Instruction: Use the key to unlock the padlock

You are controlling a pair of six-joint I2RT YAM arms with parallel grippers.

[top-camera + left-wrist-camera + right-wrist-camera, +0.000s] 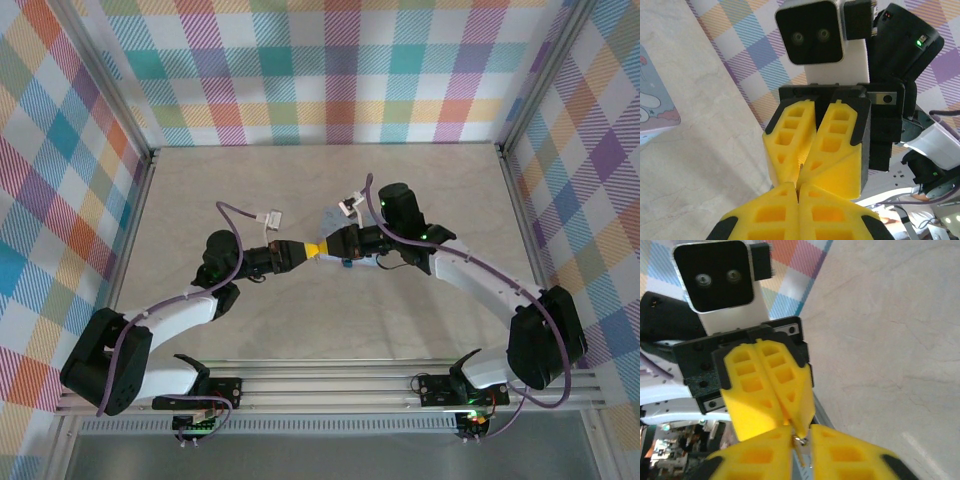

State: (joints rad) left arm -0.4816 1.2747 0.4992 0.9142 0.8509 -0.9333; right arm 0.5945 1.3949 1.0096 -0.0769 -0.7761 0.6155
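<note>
Above the middle of the tabletop (250, 330) we see the left fingers (765, 385) pinched shut on the small key (799, 440), its end between the narrowly parted right fingers (840, 145).

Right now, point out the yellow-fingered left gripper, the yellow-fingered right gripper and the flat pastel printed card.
left gripper (798, 199), left wrist view, between fingertips.
right gripper (802, 444), right wrist view, between fingertips.
pastel printed card (652, 107), left wrist view, its printed face.
</note>
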